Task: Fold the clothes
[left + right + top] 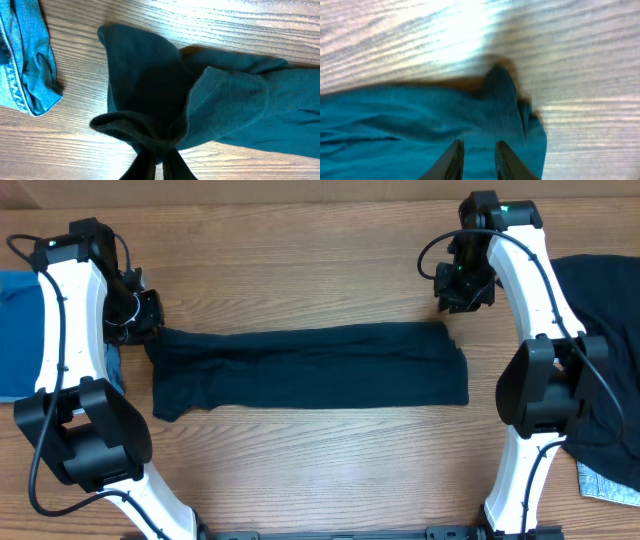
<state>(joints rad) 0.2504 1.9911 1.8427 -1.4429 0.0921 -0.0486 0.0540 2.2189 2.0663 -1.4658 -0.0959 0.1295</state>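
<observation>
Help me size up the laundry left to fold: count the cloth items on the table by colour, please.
dark teal garment: 1
blue denim garment: 1
black garment: 1
grey patterned cloth: 1
Total: 4

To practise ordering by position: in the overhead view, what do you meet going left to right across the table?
blue denim garment → left gripper → dark teal folded garment → right gripper → black garment
</observation>
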